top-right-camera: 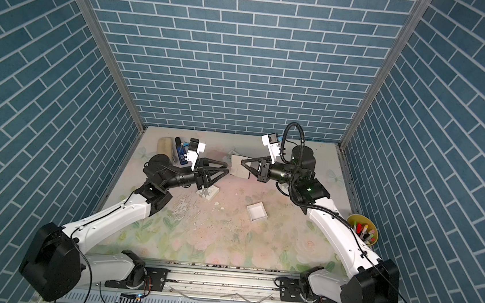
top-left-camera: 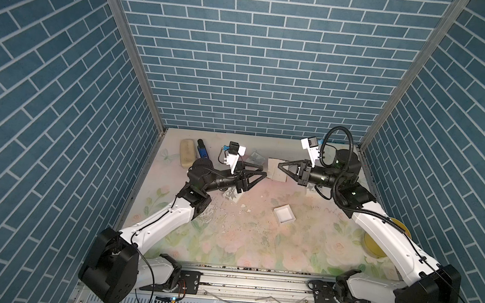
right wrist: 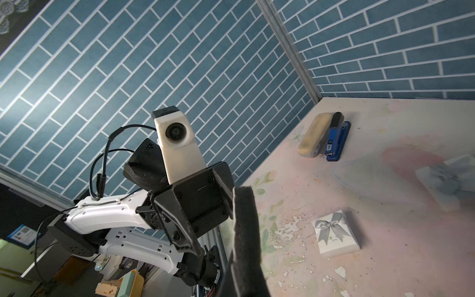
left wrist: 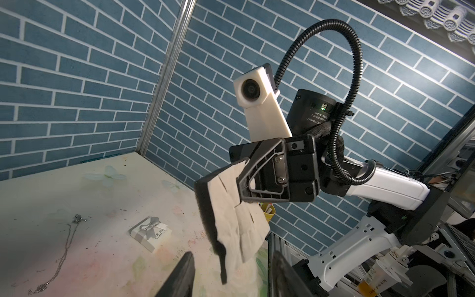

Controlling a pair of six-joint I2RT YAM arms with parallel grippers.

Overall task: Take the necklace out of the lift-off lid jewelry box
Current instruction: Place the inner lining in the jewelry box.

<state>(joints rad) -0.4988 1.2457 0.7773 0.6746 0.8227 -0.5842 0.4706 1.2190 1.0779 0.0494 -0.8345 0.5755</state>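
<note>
The necklace (left wrist: 64, 246), a thin silver chain, lies loose on the flowered table. The jewelry box base (top-left-camera: 284, 215) (top-right-camera: 257, 212) sits open and white at mid-table. Its bow-topped lid (top-left-camera: 232, 197) (right wrist: 334, 232) rests below my left gripper. My right gripper (top-left-camera: 279, 165) (top-right-camera: 242, 161) (right wrist: 243, 277) is shut on the box's beige pad with black foam backing (top-left-camera: 273, 176) (left wrist: 231, 205), held in the air. My left gripper (top-left-camera: 263, 171) (top-right-camera: 227, 169) (left wrist: 231, 277) faces it, open, with the pad's lower corner hanging between its fingers, untouched.
A second bow-topped box (left wrist: 150, 232) sits near the right arm, and a third in clear plastic (right wrist: 447, 182) at the back. A beige case (top-left-camera: 187, 155) and a blue stapler (top-left-camera: 204, 150) lie back left. A yellow cup of markers (top-right-camera: 363, 228) stands right.
</note>
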